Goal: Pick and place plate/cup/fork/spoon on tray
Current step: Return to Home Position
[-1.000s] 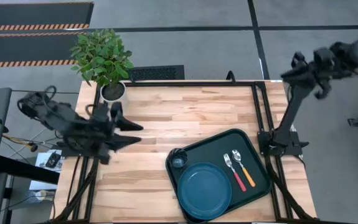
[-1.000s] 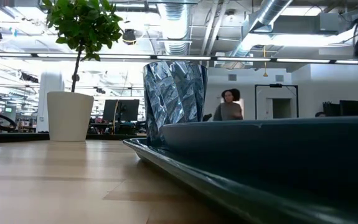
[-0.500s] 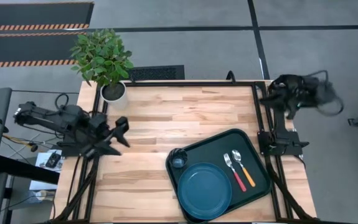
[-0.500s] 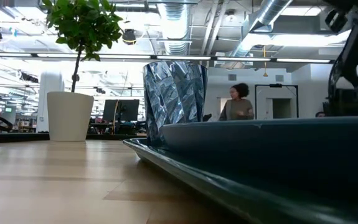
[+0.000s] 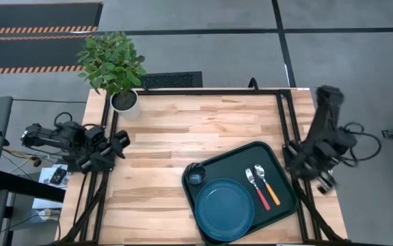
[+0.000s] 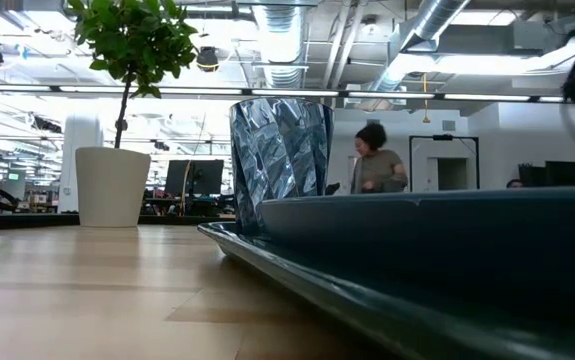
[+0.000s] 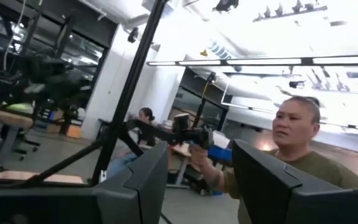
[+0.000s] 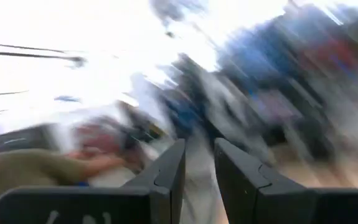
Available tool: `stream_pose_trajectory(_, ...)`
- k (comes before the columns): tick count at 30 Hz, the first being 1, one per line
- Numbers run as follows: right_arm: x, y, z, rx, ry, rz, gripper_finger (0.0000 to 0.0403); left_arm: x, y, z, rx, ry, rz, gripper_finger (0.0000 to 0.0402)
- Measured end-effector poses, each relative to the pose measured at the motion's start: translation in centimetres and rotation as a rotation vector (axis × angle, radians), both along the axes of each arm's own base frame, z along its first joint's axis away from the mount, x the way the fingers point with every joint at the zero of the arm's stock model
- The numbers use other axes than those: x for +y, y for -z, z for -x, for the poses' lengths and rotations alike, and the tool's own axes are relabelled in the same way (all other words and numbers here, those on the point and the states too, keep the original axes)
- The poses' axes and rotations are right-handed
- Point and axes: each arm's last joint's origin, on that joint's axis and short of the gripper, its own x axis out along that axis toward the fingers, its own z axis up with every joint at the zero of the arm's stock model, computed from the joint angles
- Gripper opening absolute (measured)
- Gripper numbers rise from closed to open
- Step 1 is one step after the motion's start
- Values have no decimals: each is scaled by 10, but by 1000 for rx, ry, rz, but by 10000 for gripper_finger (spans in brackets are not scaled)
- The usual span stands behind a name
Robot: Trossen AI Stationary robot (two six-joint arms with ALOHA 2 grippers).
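The dark green tray [image 5: 283, 171] lies at the table's near right. On it lie the teal-blue plate [image 5: 225, 208], the small cup [image 5: 196, 177] at its far left corner, the red-handled fork [image 5: 261, 192] and the orange-handled spoon [image 5: 270, 186], side by side. The low view shows the cup [image 6: 280, 165] upright behind the plate [image 6: 437, 225]. My left gripper [image 5: 120, 141] is open and empty over the table's left edge, and its wrist view [image 7: 200, 180] shows the gap. My right gripper [image 5: 326, 182] hangs over the table's right edge, narrowly open and empty in its wrist view [image 8: 200, 171].
A potted plant in a white pot [image 5: 124, 100] stands at the far left corner and also shows in the low view [image 6: 112, 185]. Bare wood [image 5: 203, 126] spans the middle and far side of the table. People show in the room beyond.
My left arm has drawn back toward the table's left edge and folded up. My right arm has swung down from high beyond the far right corner and folded by the right edge. The things on the tray have kept still.
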Motion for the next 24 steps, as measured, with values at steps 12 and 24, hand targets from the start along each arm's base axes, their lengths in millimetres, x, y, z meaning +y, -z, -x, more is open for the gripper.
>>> stream_pose_trajectory(12,-50,4,-43,-79,78,102,113,2,37,-1,58,32,-26,167)
stream_pose_trajectory(24,-94,65,-15,-35,306,-4,113,6,86,-9,84,89,-84,167)
